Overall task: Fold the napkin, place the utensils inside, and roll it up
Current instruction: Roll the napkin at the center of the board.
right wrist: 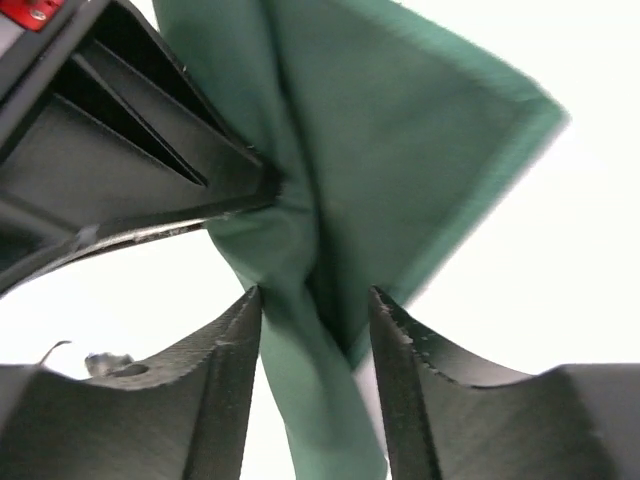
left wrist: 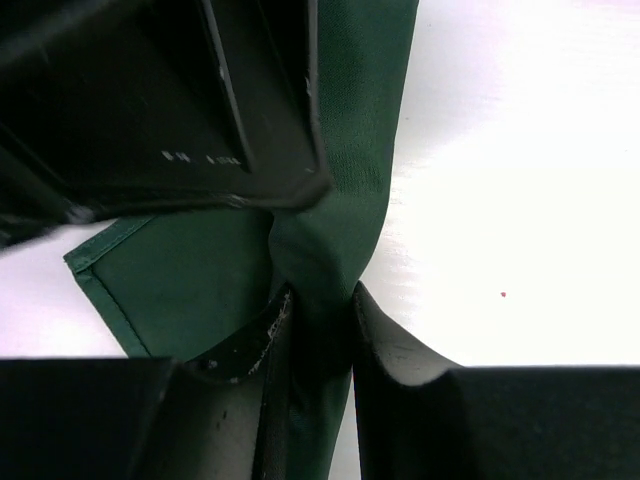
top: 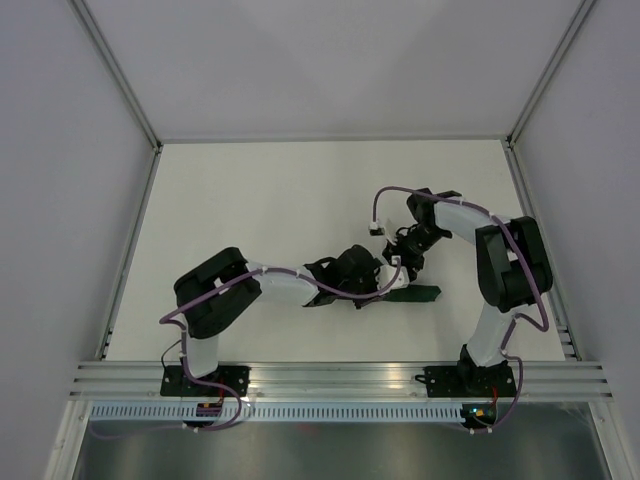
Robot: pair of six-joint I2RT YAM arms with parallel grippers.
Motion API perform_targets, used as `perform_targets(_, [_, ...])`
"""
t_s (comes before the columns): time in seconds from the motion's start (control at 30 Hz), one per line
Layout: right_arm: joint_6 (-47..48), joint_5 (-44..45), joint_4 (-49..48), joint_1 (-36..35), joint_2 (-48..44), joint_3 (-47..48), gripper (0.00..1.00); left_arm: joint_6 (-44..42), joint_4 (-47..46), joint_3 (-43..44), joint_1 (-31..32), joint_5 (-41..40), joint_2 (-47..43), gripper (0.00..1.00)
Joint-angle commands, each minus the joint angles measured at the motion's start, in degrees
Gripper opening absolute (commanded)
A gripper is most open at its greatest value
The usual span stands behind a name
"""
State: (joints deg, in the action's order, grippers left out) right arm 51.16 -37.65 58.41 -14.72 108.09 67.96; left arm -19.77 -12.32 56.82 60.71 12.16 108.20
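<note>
Fold step in hand, I reckon. Dark green matte fabric napkin [right wrist: 400, 130] is mid white table [top: 260, 200], bunched betw. both arms. Left gripper [left wrist: 320, 325] is clamped on the napkin; right gripper [right wrist: 315, 310] is opening around it. Next move needs the cloth pulled taut & laid flat, edges matched. Count: 1 napkin, 2 grippers, 0 utensils visible.

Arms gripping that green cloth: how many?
1. The left gripper pinches the napkin from the left; the right gripper is opening around it on the right, close beside the other.
</note>
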Motion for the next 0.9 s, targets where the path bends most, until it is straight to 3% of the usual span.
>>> perform_targets(0.0, [-2.5,2.0,-6.9,1.0,-6.8,-1.4,0.54,7.2,8.2,-0.4,-1.1,7.8,3.2,0.16])
perform_targets(0.23, [-8.7,2.5,-14.2,4.5,-15.6,-6.3,0.55,9.7,12.0,2.2,-3.4,13.1,5.9,0.15])
perform_targets(0.43, [-6.6,1.5,-15.9,8.6,-25.2,-11.3,0.53,11.7,17.8,6.3,-6.3,18.2,9.3,0.14])
perform_targets(0.63, [-2.4,0.6,-18.9,8.6,-39.1,-20.5,0.56,13.6,24.2,11.4,-8.5,21.2,13.3,0.13])
perform_targets(0.87, [1.1,3.5,-25.2,4.3,-47.8,-31.8,0.57,15.5,27.5,14.2,-10.0,23.3,16.2,0.13])
